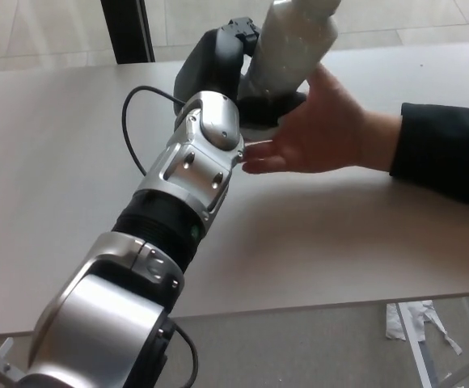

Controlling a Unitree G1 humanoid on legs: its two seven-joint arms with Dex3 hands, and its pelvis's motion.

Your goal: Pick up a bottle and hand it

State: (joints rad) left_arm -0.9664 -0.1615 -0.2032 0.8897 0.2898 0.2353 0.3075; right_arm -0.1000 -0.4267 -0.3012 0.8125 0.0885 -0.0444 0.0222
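My left hand [230, 69] is shut on a pale grey bottle [291, 44] and holds it up above the table, tilted toward the upper right; its cap is cut off by the picture's top edge. A person's open hand [319, 129], palm up, reaches in from the right just under and behind the bottle, and I cannot tell whether it touches it. My silver left forearm [190, 174] runs up from the lower left. My right hand does not show.
A pale table [57, 162] fills most of the view. The person's dark sleeve [445, 153] lies across its right side. A black cable [137, 121] loops beside my wrist. A dark post [125, 28] stands behind the table.
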